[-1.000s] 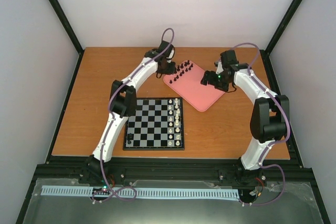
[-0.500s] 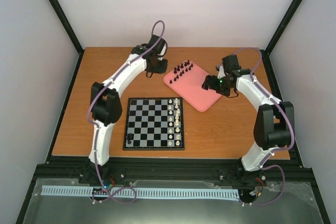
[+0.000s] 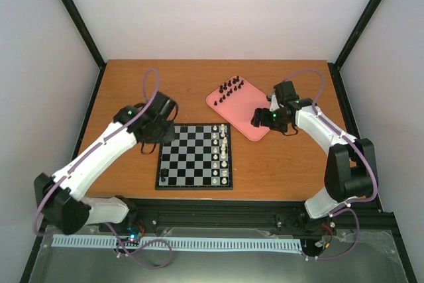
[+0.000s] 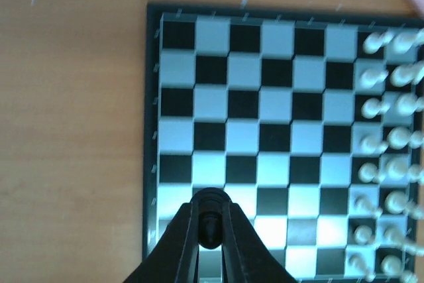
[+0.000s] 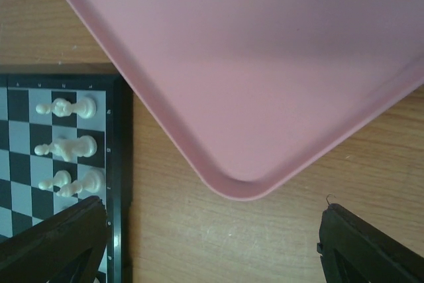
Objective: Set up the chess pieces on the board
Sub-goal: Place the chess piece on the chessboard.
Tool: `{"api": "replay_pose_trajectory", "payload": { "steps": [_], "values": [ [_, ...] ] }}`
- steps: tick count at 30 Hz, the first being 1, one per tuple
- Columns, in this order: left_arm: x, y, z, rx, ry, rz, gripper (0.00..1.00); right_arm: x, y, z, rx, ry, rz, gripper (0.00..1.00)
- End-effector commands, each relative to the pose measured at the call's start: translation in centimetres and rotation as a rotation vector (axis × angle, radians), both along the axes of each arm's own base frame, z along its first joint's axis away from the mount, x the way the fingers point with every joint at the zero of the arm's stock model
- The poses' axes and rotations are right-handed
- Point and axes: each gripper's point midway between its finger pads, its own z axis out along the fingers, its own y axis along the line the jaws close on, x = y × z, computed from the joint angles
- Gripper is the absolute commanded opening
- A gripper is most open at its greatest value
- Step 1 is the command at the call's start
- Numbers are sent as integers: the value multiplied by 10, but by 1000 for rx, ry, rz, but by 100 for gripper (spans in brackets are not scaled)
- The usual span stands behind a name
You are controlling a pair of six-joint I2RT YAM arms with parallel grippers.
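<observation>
your left gripper (image 4: pixel 211 211) is pinched shut on a tiny black chess piece (image 4: pixel 211 223), over the board (image 4: pixel 225 107) near its left edge. two black pieces stand at the near-left corner and white pieces (image 3: pixel 224 154) fill the right two files. the other black pieces (image 3: pixel 230 87) sit at the pink tray's (image 3: pixel 255 114) far corner, so most of the job is left. the right gripper (image 5: pixel 212 243) is spread wide over the tray's near corner. the board's left files are open.

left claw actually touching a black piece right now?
Touching. The left wrist view shows the left claw shut on a black chess piece, pinching it from both sides above the board.
</observation>
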Motion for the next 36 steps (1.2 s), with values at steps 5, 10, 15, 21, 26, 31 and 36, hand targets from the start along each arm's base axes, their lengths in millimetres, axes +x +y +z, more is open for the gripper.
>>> {"api": "replay_pose_trajectory", "payload": {
  "steps": [5, 10, 15, 21, 26, 31, 36],
  "values": [
    [-61, 21, -53, -27, 81, 137, 1, -7, 7, -8, -49, -11, 46, 100],
    [-69, 19, -82, -128, 61, 202, 1, -10, 9, -13, -46, 9, 62, 100],
    [-70, 17, -97, -153, 73, 238, 1, -11, 12, -16, -41, 21, 71, 100],
    [-59, 16, -97, -145, 49, 272, 1, -9, 14, -13, -33, 19, 71, 100],
    [-53, 10, -104, -125, 78, 259, 1, -9, 14, -12, -34, 18, 74, 100],
    [-50, 12, -105, -100, 77, 273, 1, -8, 14, -11, -37, 15, 77, 100],
    [-50, 18, -106, -82, 78, 298, 1, -9, 15, -15, -31, 26, 82, 100]
  ]
}}
